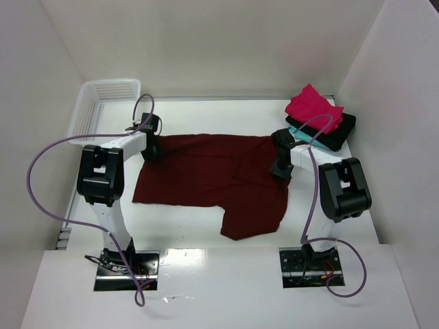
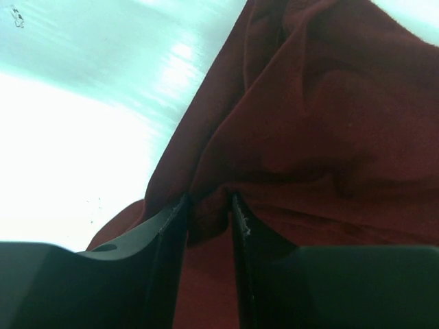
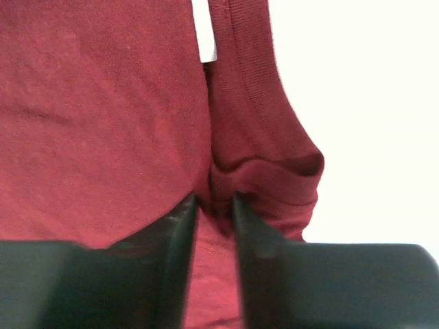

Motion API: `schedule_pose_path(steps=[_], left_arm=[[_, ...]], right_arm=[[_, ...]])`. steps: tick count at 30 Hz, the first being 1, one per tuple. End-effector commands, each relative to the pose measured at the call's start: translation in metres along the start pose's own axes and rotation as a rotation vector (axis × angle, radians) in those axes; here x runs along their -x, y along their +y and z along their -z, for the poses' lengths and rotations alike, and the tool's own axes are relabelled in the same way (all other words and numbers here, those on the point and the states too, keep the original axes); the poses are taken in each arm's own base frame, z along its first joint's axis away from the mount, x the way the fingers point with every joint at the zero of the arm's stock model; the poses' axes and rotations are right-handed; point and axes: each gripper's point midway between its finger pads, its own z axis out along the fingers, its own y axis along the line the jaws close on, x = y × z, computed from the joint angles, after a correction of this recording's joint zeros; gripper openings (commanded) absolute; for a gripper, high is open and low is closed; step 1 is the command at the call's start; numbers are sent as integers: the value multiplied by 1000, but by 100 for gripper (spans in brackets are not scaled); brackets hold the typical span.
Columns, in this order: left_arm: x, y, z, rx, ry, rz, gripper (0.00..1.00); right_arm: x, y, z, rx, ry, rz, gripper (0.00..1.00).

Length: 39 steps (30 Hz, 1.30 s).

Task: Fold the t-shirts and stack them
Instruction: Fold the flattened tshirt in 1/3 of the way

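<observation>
— From above, we see the maroon t-shirt [image 1: 212, 181] spread flat in the middle of the table [image 1: 206, 120]. The folded pink-red, teal and black t-shirts [image 1: 315, 110] sit stacked at its far right corner.
— At the left wrist, we find the left gripper [image 2: 208, 205] pinching a fold of maroon cloth.
— And the right wrist?
— There we see the right gripper [image 3: 215, 202] likewise clamped on a ridge of that shirt.

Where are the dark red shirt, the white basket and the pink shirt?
dark red shirt [image 1: 199, 175], overhead view, middle of the cloth.
white basket [image 1: 87, 115], overhead view, its left wall.
pink shirt [image 1: 314, 108], overhead view, its top fold.
</observation>
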Motion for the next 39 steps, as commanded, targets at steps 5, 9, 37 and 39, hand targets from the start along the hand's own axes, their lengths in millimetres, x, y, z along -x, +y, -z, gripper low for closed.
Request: schedule_pose_path(steps=[5,9,37,39], left_arm=[[17,9,-3,16,-28,41,39],[25,7,4,3,-51,39,41],[25,2,4,-52,-25,46,44],[25,3,4,-52,-26,37,44]], right_arm=[[5,-3,-1,-16,-27,-9,0],[12,-6,13,-17,-50,-18,5],[52,12,12,81,-138,7,43],[50,11,9,74,-130,9,38]])
